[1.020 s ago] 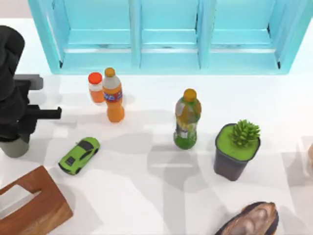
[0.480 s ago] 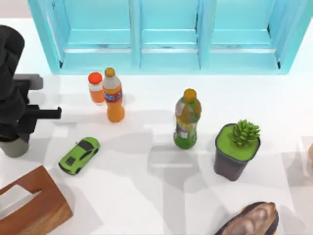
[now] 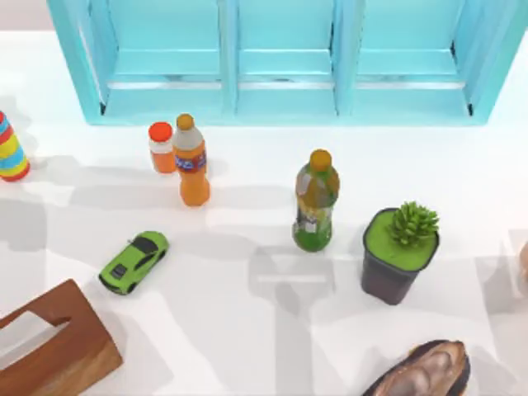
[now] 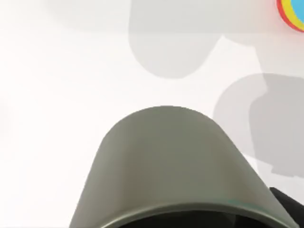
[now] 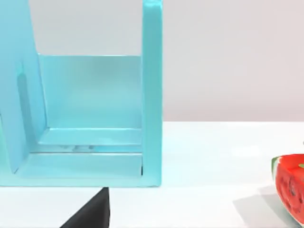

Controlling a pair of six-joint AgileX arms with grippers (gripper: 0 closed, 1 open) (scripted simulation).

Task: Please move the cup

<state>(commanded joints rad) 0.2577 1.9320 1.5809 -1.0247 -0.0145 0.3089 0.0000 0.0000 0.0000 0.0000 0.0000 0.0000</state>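
The cup (image 4: 166, 166) sat very close under the left wrist camera, its grey-green wall seen from above the rim and white table (image 4: 57, 71) beyond it. That closeness suggested the left arm had it in hand and lifted, but whether its pincer was clamped on the cup could not be told. A rainbow-striped object (image 3: 10, 150) stood at the table's far left edge. By my reading the pick-up was likely done, with carrying and setting down left. In the top view the open room lay in the white middle strip between the green toy car (image 3: 134, 261) and the green bottle (image 3: 315, 202), and in front of the orange bottle (image 3: 191, 162). The wooden box (image 3: 58, 346) closed off the near-left corner. The right wrist view faced the blue shelf (image 5: 95, 114); that pincer's state could not be told either.
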